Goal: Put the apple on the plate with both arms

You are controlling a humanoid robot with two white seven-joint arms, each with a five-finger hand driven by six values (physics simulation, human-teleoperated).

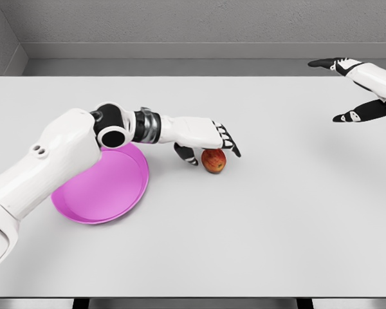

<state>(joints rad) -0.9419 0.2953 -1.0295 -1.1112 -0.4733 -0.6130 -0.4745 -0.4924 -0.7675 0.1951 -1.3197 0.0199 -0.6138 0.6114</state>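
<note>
The apple (213, 161) lies on the tabletop (257, 225) a little right of the middle, just under the fingertips of the left hand (209, 143). The hand reaches over it from the left: the fingers (230, 141) arch down across the apple's top and far side, and the thumb (186, 154) curls down on its left, close beside it. From this view it cannot be told whether the fingers actually press the fruit or only cup around it; the apple sits on the tabletop, not lifted.

The apple is small and round, red with orange-yellow patches, and casts a faint shadow at its base.

The plate (106, 190) is a shallow magenta dish to the apple's left, near but apart from it, with its upper left part hidden behind the left arm. That arm comes in from the lower left, bends at a black-and-white elbow joint above the plate's far rim, and runs its forearm nearly level toward the right, palm facing down.

The right hand (357, 87) hangs well apart at the upper right edge of the view, above the tabletop's far corner, fingers spread and relaxed, holding nothing.
</note>
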